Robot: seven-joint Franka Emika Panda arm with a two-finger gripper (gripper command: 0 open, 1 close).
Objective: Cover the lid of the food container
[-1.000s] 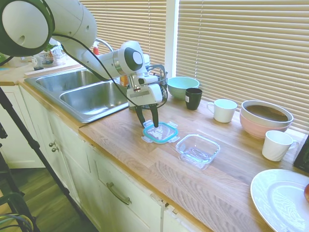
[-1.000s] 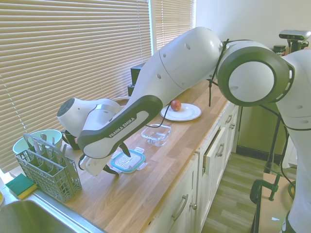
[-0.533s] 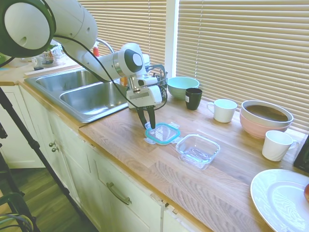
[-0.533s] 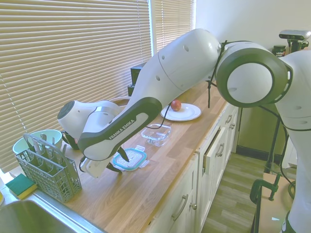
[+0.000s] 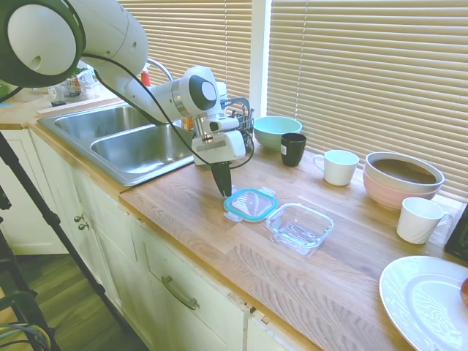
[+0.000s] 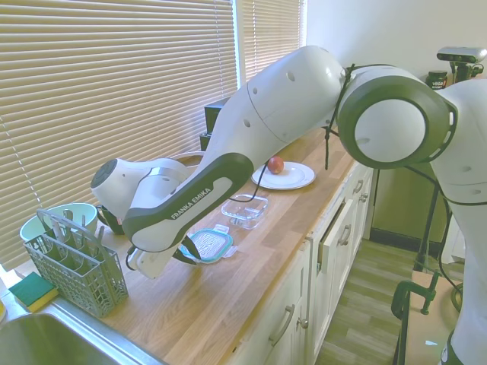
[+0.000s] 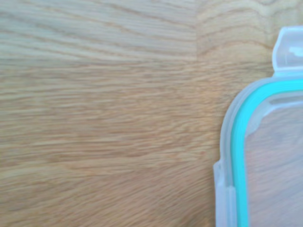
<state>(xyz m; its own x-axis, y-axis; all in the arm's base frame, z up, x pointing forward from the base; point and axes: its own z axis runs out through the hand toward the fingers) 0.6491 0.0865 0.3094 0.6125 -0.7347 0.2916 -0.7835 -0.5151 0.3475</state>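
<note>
The lid (image 5: 252, 204), clear with a teal rim, lies flat on the wooden counter (image 5: 190, 212), left of the food container (image 5: 300, 227). My gripper (image 5: 224, 191) points down at the lid's left edge, and its dark fingers are shut on that edge. From the other side, the lid (image 6: 207, 245) lies at the gripper (image 6: 188, 250), a short gap away from the clear glass container (image 6: 245, 211). The wrist view shows the lid's (image 7: 265, 161) teal-rimmed corner and a snap tab over the wood grain. The container stands empty and uncovered.
A double sink (image 5: 139, 142) lies left of the arm, with a cutlery rack (image 6: 72, 262) beside it. Behind stand a teal bowl (image 5: 276, 130), black mug (image 5: 293, 148), white mug (image 5: 339, 167) and pink bowl (image 5: 402, 179). Another white mug (image 5: 419, 219) and a plate (image 5: 428, 300) sit right.
The fingers went from open astride the lid's edge to shut on it. The lid has since shifted toward the container and stayed on the counter.
</note>
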